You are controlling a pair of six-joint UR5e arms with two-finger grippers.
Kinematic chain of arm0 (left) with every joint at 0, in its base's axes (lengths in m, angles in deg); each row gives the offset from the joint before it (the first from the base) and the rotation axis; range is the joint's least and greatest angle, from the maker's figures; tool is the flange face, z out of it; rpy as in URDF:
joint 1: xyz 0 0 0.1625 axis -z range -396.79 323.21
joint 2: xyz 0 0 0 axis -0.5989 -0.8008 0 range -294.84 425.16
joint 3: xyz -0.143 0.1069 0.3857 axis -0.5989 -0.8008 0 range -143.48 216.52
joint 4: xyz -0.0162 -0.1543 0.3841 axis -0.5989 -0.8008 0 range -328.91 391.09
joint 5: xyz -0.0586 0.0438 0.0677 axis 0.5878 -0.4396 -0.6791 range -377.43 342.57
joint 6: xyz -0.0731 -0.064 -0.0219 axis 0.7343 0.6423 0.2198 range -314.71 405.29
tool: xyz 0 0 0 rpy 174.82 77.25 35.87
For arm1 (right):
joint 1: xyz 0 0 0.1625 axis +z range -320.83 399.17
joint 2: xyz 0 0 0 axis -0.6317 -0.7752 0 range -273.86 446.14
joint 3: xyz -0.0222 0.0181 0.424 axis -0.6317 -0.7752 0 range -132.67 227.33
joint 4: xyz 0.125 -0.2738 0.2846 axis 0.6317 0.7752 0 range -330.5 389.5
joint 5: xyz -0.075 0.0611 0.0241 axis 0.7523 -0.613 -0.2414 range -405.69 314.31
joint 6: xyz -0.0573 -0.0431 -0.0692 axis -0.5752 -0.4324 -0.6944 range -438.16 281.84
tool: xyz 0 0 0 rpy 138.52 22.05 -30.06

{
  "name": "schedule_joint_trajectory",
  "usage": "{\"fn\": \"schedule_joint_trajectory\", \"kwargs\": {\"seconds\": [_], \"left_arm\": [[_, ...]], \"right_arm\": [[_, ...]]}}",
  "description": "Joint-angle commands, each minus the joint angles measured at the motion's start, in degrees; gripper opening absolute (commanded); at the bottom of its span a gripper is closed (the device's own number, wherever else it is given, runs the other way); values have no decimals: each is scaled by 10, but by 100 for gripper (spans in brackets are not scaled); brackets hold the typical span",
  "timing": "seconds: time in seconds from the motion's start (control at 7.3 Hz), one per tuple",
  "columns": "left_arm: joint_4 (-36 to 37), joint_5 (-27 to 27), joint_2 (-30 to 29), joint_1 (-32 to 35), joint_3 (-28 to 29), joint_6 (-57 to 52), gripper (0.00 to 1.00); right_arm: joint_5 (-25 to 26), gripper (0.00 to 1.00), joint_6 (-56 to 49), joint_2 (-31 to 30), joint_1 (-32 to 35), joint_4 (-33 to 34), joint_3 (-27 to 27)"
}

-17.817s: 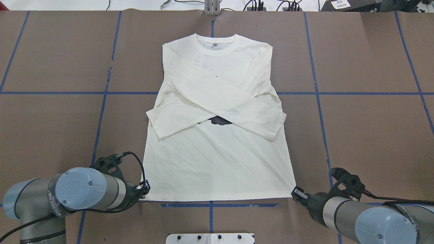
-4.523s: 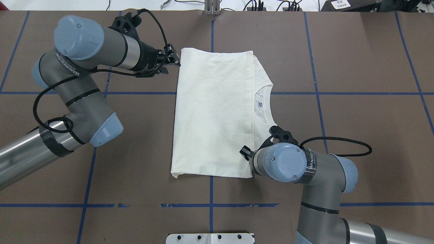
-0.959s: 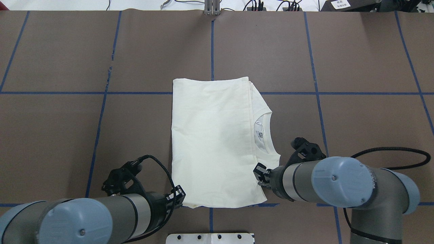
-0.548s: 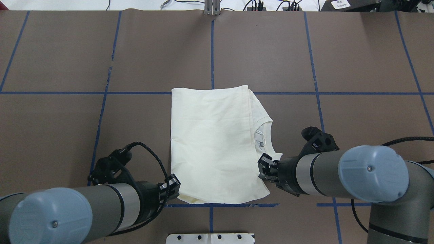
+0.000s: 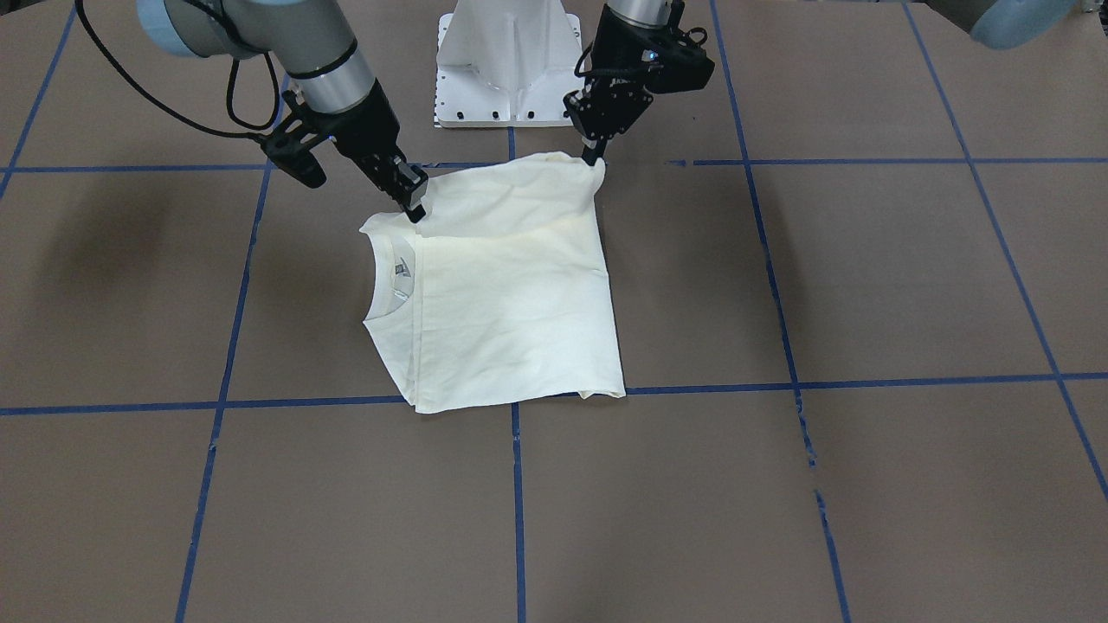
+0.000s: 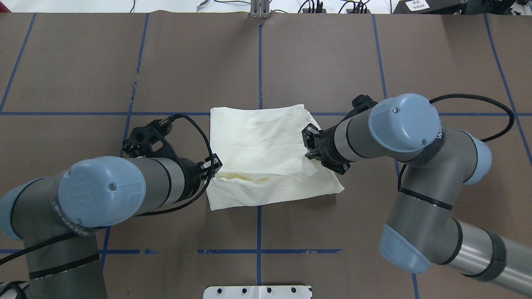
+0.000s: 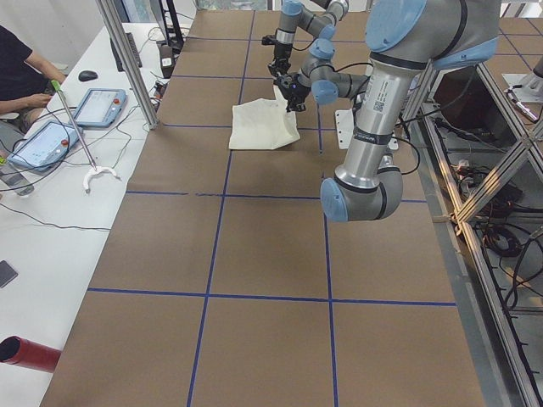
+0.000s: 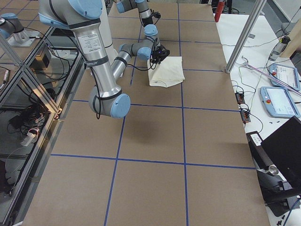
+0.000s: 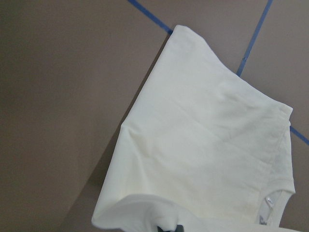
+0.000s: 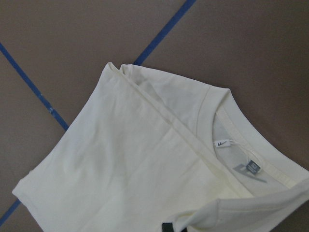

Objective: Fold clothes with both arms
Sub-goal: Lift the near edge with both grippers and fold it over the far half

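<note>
The cream-white shirt (image 6: 257, 137) lies folded on the brown table, plain side up; the cat print is hidden. My left gripper (image 6: 214, 164) is shut on its near left corner, and my right gripper (image 6: 309, 143) is shut on its near right corner by the collar. Both hold the near edge raised and carried over the lower layer (image 6: 324, 185). In the front-facing view the left gripper (image 5: 593, 157) and right gripper (image 5: 414, 206) pinch the shirt (image 5: 511, 294) at its edge nearest the base. The right wrist view shows the collar label (image 10: 248, 166).
The white pedestal base plate (image 6: 257, 292) sits at the table's near edge, close behind the shirt (image 5: 506, 61). Blue tape lines (image 6: 259, 232) grid the brown table. An operator (image 7: 21, 80) with tablets sits at the side bench beyond the far edge.
Both grippers have lifted the shirt's near edge and carried it away from the robot, over the rest of the shirt. The near half is now doubling onto the far half.
</note>
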Motion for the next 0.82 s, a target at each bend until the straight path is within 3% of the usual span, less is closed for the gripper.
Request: {"fn": "schedule_joint_trajectory", "kwargs": {"seconds": [0.0,0.55,0.69], "left_arm": [[-31,-1,-36,53,88,-47,0],[-212,-3,-74,114,283,-135,0],[-231,-3,-93,114,317,-138,24]], "right_arm": [[-12,0,-16,64,30,-3,-106],[-33,0,-77,153,62,-104,-339],[-34,0,-92,156,64,-104,-349]]}}
